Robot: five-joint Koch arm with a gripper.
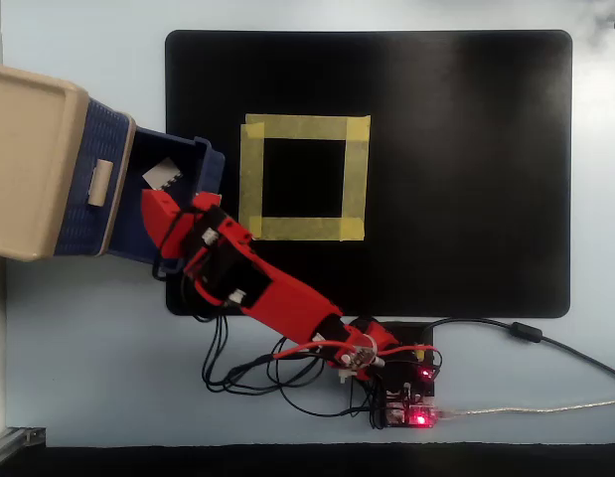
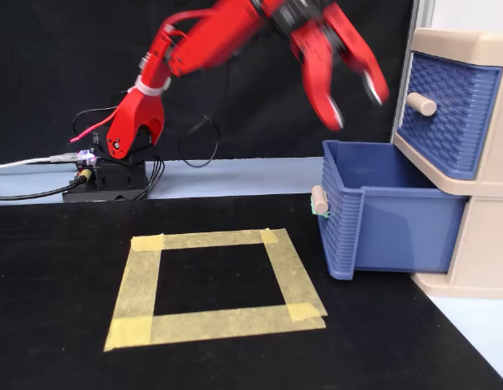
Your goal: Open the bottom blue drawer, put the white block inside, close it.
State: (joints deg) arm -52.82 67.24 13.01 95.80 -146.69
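The bottom blue drawer (image 1: 200, 161) is pulled out of the beige cabinet (image 1: 29, 159) and stands open; in the fixed view its front wall (image 2: 336, 219) with the small beige handle (image 2: 319, 200) faces left. The white block (image 1: 166, 176) lies inside it in the overhead view and is hidden by the drawer walls in the fixed view. My red gripper (image 2: 355, 101) hangs above the open drawer with its jaws spread and nothing between them. In the overhead view the gripper (image 1: 160, 227) is over the drawer's near side.
The upper blue drawer (image 2: 446, 106) is closed. A yellow tape square (image 1: 303, 179) lies on the black mat (image 1: 466, 179). The arm's base, controller board (image 1: 411, 397) and loose cables lie at the mat's near edge.
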